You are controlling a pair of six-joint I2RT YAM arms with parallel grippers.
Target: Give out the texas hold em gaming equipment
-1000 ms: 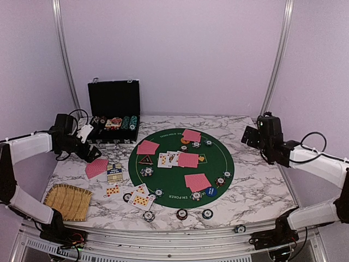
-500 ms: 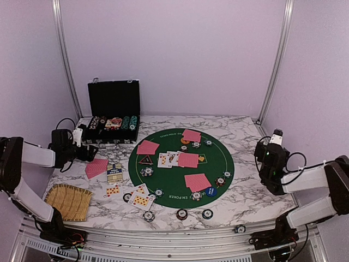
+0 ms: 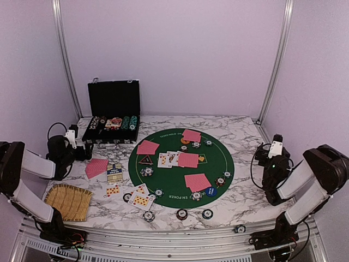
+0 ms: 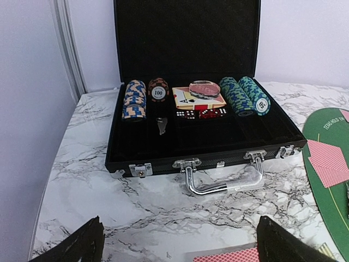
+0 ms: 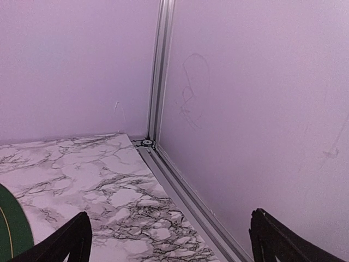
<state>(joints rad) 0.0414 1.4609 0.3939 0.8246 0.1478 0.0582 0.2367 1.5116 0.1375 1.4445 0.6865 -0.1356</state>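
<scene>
A round green poker mat (image 3: 170, 183) holds several red-backed cards (image 3: 197, 182), face-up cards (image 3: 168, 159), a dark triangular button (image 3: 145, 160), an orange button (image 3: 185, 141), a blue button (image 3: 210, 191) and striped chips (image 3: 146, 172). More chips (image 3: 181, 214) and face-up cards (image 3: 140, 197) lie on the marble in front. A red-backed card (image 3: 96, 167) lies left of the mat and shows in the left wrist view (image 4: 226, 255). My left gripper (image 3: 75, 147) (image 4: 180, 240) is open and empty, low before the case. My right gripper (image 3: 271, 152) (image 5: 169, 234) is open and empty, facing the right wall corner.
An open black chip case (image 3: 113, 117) (image 4: 202, 144) with chip stacks (image 4: 135, 101) stands at the back left. A woven straw mat (image 3: 68, 201) lies at the front left, a card box (image 3: 114, 172) beside the green mat. A wall rail (image 5: 185, 191) runs along the right.
Both arms have folded back at the table's sides. The left gripper drew left, away from the case. The right gripper moved to the right edge.
</scene>
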